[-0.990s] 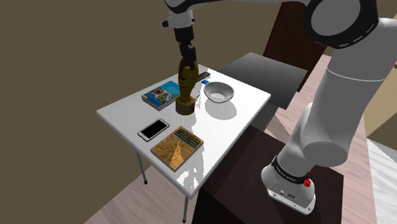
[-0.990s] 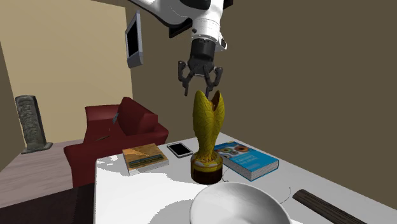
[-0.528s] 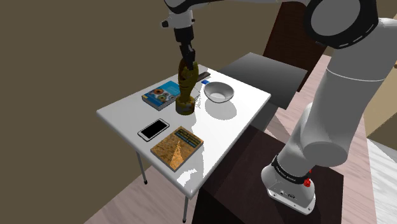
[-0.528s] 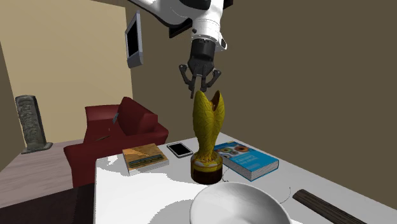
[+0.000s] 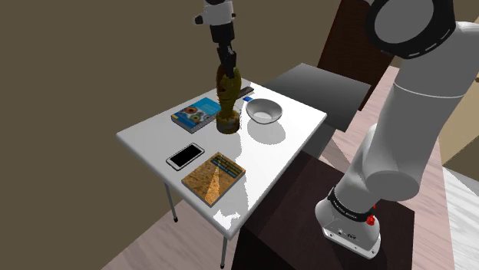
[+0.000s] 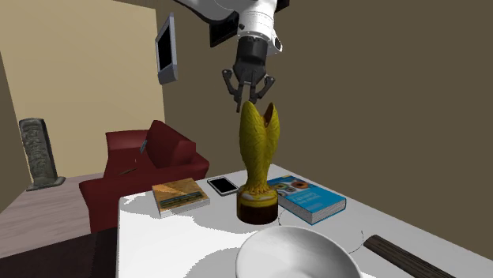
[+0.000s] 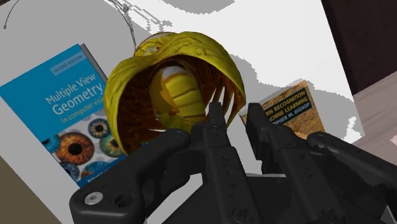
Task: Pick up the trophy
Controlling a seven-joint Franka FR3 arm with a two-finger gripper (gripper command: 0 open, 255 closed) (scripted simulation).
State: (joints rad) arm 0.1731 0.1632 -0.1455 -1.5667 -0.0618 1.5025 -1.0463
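The trophy (image 5: 227,100) is golden and wing-shaped, on a dark round base. It hangs upright with its base just above the white table (image 5: 150,138), next to a blue book. My black gripper (image 5: 226,69) comes down from above and is shut on the top rim of the trophy. From the second exterior view, the gripper (image 6: 251,101) pinches one upper tip of the trophy (image 6: 259,154). The wrist view looks down into the hollow trophy (image 7: 172,89), with my gripper (image 7: 233,121) clasping its rim.
On the table lie a blue book (image 5: 197,113), a white bowl (image 5: 264,111), a phone (image 5: 185,156) and a brown book (image 5: 214,176). A dark flat bar (image 6: 403,257) lies near the bowl (image 6: 296,254). A red armchair (image 6: 146,166) stands beyond the table.
The fingers closed onto the trophy's rim. The gripper then rose a little, taking the trophy up with it.
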